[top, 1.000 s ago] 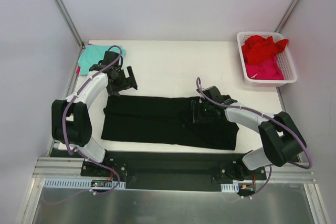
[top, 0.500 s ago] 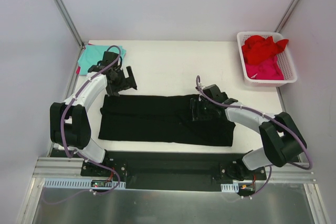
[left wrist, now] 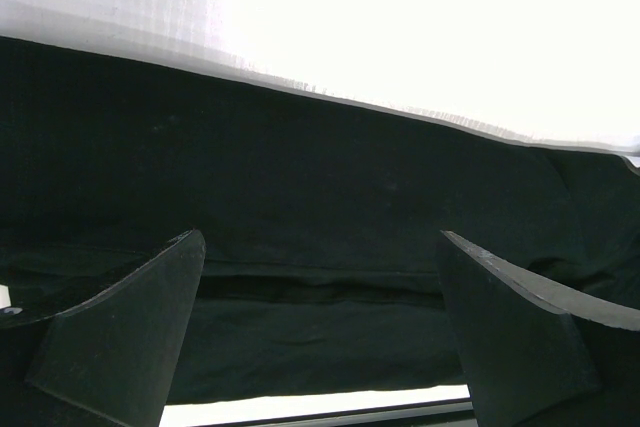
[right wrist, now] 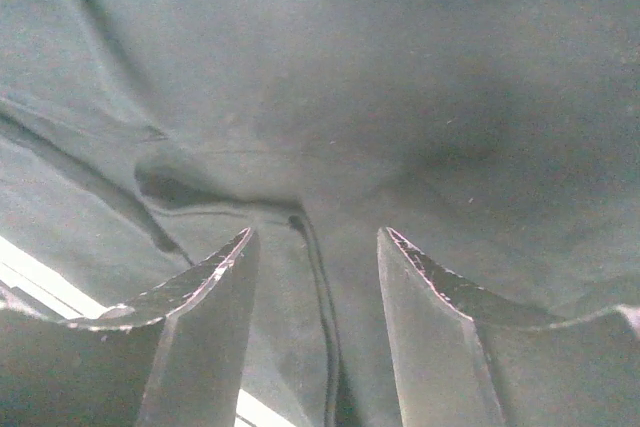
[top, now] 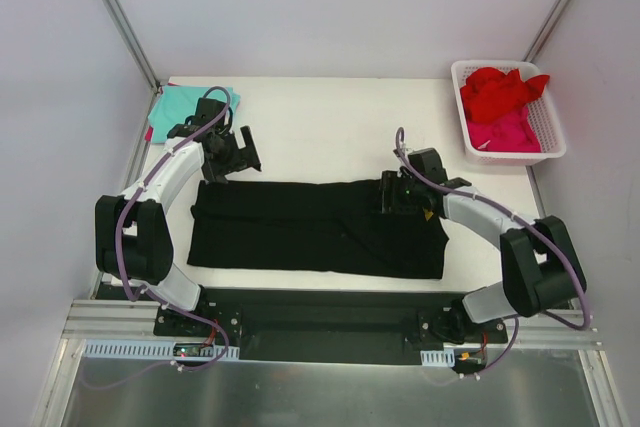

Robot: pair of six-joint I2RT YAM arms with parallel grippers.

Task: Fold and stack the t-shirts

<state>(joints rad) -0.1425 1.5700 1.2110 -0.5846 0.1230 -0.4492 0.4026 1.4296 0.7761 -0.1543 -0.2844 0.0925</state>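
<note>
Black t-shirt (top: 300, 232): long folded strip across the near surface (top: 320, 127). Left hand (top: 228, 163): fingers wide apart, unmoved at its far-left edge. Right hand (top: 400, 195): half apart, has shifted right over the cloth. I judge this fold laid.

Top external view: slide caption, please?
Folding: left end effector and right end effector at black t-shirt; teal shirt behind; red shirt in basket.
</note>
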